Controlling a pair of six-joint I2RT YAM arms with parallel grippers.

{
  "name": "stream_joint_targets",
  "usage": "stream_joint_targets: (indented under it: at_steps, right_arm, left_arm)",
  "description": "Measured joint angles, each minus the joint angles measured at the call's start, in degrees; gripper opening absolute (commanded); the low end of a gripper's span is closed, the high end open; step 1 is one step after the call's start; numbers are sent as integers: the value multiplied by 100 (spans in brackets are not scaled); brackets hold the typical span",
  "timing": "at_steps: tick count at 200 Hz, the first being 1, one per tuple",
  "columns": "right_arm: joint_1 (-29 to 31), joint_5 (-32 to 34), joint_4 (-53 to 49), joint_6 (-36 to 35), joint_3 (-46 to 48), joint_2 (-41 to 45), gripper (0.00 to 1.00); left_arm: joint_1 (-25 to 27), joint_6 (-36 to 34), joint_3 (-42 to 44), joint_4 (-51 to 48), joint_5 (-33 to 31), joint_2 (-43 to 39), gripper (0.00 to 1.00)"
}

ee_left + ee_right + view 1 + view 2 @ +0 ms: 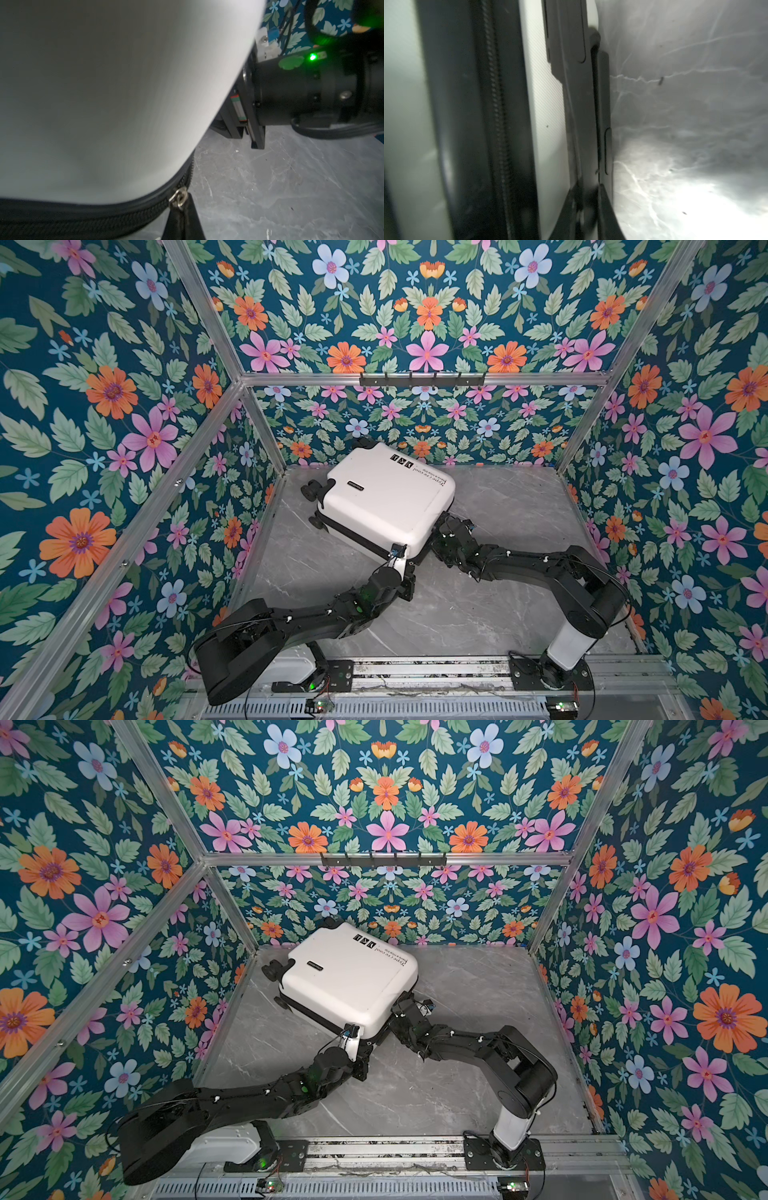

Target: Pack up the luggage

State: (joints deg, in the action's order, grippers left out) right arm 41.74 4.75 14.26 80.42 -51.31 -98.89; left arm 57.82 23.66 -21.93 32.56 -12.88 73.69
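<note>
Walls [104,406] papered with flowers and leaves are seen around a grey marbled bench [519,506]. The luggage [386,493] [349,977], a white hard-shell case, is laid flat on its side toward the back left of the bench, turned at an angle, with its shell halves brought together. Its black wheels [309,489] are pointed at the left wall, and three square icons [402,462] are printed near its far edge. The left arm [291,618] is stretched from the front rail to the near corner of the case, and the right arm [540,560] is bent in from the right to its near right edge. The left pincer [409,572] [181,204] is placed against that corner, just under the white shell. It is pressed together on the metal zipper pull [178,198], beside the black zipper [83,218] that is run along the seam. The right pincer [441,526] [588,187] is set at the side of the case. Its fingers are seen on either side of a black handle [579,104] and are nipped onto it, though that view is blurred.
</note>
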Motion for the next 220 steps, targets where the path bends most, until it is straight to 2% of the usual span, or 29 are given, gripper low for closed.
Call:
stream_joint_targets:
  at_steps: [27, 33, 39, 59, 72, 97, 122, 151, 191, 220]
  right_arm:
    - [-31, -258, 260, 68, 334, 212, 0]
    - [-87, -435, 297, 66, 396, 262, 16]
    - [-177, -658, 348, 61, 455, 330, 27]
    - [-492, -1408, 470, -17, 699, 728, 55]
    - [-699, -1668, 520, -162, 879, 1104, 66]
    - [-1032, -1716, 190, -568, 946, 1823, 77]
    - [-1364, -1843, 57, -1043, 920, 2177, 80]
    - [-1567, -2232, 68, -1373, 658, 1711, 79]
    - [-1589, -3014, 496, -1484, -13, 656, 78]
    - [-1591, -3517, 599, -1502, -1001, -210, 78]
  left_arm:
    - [57, 26, 282, 111, -109, -326, 0]
    - [68, 39, 315, 17, -114, -472, 0]
    - [70, 42, 343, -101, -129, -647, 0]
    - [94, 72, 431, -549, -352, -1375, 0]
    - [94, 192, 487, -999, -551, -1941, 0]
    - [76, 507, 573, -2247, -1207, -3123, 0]
    - [68, 1016, 568, -3781, -2033, -4175, 0]
    - [66, 1886, 472, -5469, -2881, -4892, 0]
    - [28, 3274, -20, -6918, -3582, -4336, 0]
    - [-9, 3967, -114, -7287, -3847, -4236, 0]
